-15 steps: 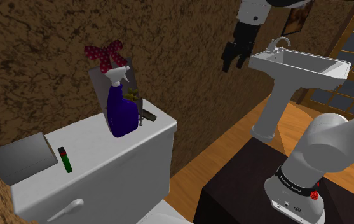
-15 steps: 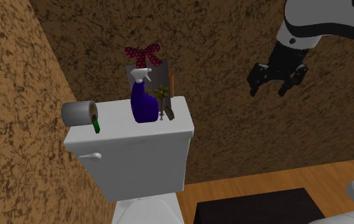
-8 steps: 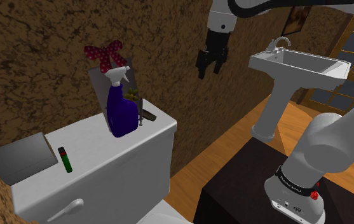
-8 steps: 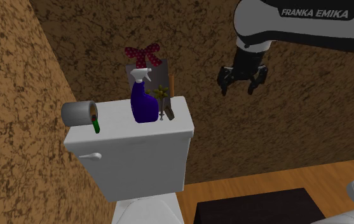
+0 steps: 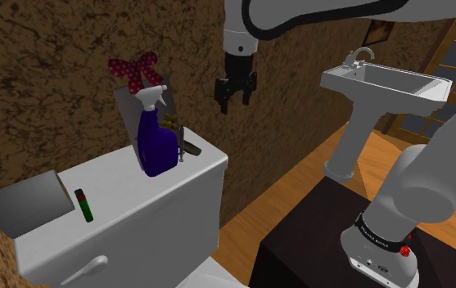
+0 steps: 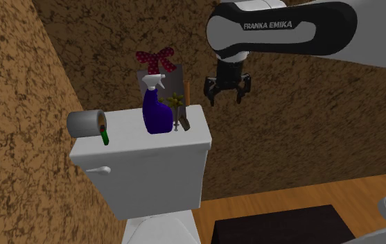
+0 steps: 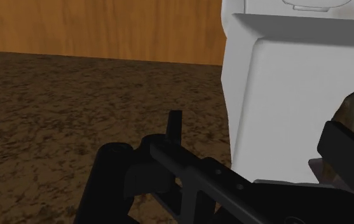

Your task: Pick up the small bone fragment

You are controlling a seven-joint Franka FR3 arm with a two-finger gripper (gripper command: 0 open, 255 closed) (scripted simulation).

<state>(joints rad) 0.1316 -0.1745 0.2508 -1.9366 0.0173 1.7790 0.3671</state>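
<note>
Now we find the gripper (image 6: 226,98) much nearer the toilet tank (image 5: 164,214) than a second ago. It has travelled from beside the sink (image 5: 386,82) to a position higher than the lid and just off the tank's end. Its fingers stand apart and hold nothing. The small bone fragment (image 5: 191,150), brown, lies on the tank lid just beside the blue spray bottle (image 5: 157,143), near that same end. We judge the approach nearly complete; the descent over the fragment remains.
</note>
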